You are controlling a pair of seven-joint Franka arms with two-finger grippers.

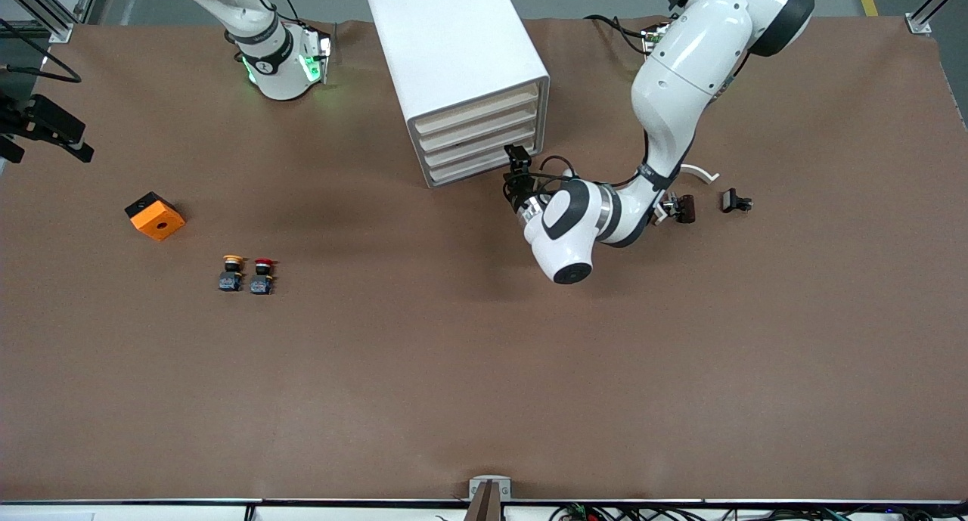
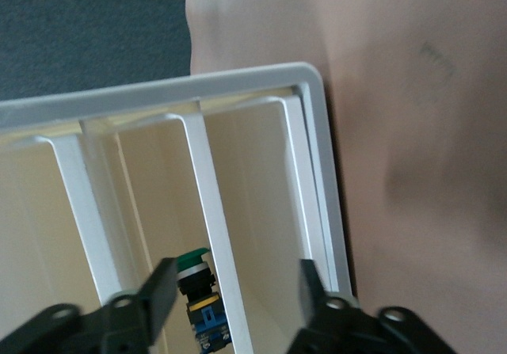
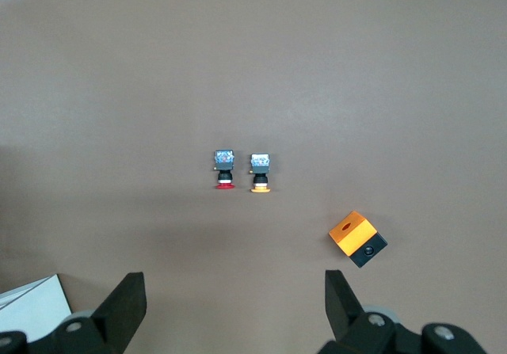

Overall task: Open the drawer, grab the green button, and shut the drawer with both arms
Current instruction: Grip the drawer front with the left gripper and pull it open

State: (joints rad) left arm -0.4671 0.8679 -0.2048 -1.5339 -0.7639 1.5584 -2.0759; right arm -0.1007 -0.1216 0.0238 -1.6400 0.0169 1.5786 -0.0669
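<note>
The left pincer (image 2: 234, 291) is at the cabinet (image 1: 454, 60) front, fingers (image 2: 158, 291) parted, holding nothing. The green button (image 2: 194, 271) lies in a drawer (image 2: 261, 203), between those fingers, just beside one. The right pincer (image 3: 234, 302) waits wide open above the bench (image 1: 454, 370).

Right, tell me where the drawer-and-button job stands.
Done: nothing yet; the four drawers sit flush in the cabinet. In hand: the left gripper, fingers apart, is at the cabinet's front, the green button showing between them. The right gripper waits open above the table. Left: open the drawer, take the button, close it.
</note>
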